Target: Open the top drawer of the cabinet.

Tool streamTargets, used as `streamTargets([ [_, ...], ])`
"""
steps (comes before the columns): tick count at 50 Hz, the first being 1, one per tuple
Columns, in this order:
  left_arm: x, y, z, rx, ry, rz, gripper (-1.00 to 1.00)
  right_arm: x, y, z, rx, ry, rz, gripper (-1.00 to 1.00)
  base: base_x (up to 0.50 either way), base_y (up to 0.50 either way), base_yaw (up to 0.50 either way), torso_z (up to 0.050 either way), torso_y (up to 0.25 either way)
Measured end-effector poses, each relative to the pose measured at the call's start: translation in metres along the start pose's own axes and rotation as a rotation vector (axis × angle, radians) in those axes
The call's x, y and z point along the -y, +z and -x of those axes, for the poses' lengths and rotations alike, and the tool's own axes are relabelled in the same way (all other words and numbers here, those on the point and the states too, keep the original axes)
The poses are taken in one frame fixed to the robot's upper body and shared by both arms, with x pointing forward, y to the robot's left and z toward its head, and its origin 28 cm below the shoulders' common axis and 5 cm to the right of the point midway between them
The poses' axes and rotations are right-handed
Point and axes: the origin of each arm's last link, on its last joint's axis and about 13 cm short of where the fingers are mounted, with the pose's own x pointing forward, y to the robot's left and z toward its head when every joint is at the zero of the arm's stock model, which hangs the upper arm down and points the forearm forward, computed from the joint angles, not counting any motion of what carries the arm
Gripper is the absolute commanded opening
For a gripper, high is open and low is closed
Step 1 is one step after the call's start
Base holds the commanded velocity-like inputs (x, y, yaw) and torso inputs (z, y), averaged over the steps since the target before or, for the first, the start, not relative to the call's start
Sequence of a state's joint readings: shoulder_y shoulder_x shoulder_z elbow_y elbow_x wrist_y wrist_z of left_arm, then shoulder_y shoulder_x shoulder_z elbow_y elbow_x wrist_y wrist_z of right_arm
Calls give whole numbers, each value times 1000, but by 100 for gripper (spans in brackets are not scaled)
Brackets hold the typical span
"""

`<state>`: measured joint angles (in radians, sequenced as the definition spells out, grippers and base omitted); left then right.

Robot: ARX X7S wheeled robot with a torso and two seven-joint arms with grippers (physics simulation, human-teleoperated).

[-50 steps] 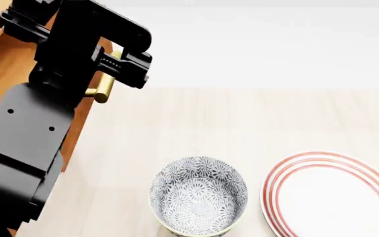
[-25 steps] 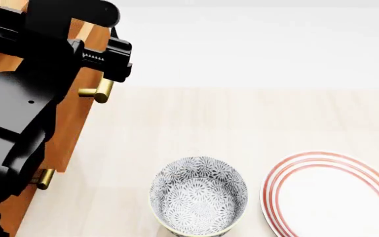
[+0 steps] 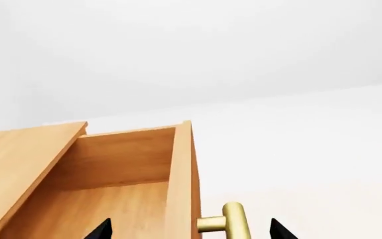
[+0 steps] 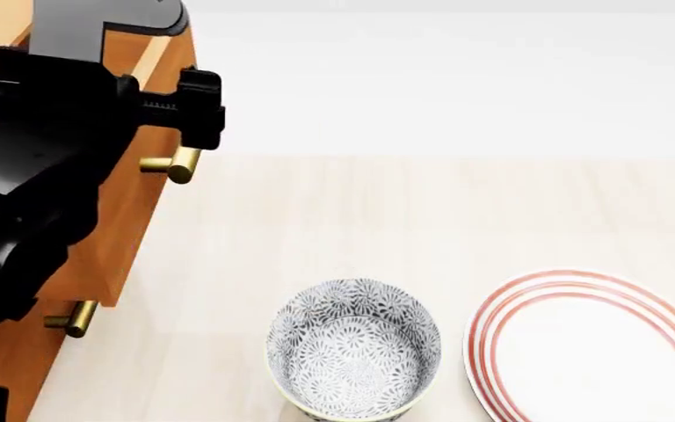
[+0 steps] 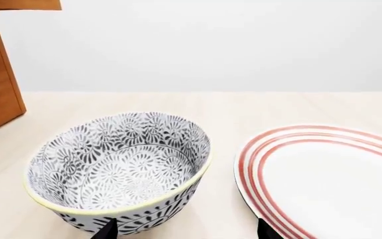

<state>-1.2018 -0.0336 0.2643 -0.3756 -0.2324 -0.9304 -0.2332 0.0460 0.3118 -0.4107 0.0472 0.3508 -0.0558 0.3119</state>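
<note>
Shallow orange-brown wooden top drawer (image 3: 131,169) pulled partly out of boxy wooden cabinet (image 4: 68,264). Left gripper (image 3: 187,230) jaws spread, straddling brass bar handle (image 3: 234,224), gripping nothing. Risk: jaws snag handle, jolt drawer.

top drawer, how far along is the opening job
Done: the top drawer is already pulled out of the cabinet, its bare inside showing in the left wrist view. In hand: the left gripper straddles the front panel and brass handle, its fingers apart rather than clamped. Left: perhaps pulling further; whether it is fully open cannot be told.
</note>
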Motion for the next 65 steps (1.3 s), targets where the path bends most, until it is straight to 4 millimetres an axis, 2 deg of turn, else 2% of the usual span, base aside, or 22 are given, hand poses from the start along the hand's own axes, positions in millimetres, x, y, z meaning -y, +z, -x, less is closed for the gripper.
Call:
streamTargets([
  [43, 0, 31, 2, -287, -1, 295, 100, 0, 0, 0, 0, -3, -2, 100, 0, 0, 0, 0, 0],
  [65, -5, 52, 1, -375, -11, 484, 100, -1, 0, 1, -1, 3, 2, 100, 0, 0, 0, 0, 0],
])
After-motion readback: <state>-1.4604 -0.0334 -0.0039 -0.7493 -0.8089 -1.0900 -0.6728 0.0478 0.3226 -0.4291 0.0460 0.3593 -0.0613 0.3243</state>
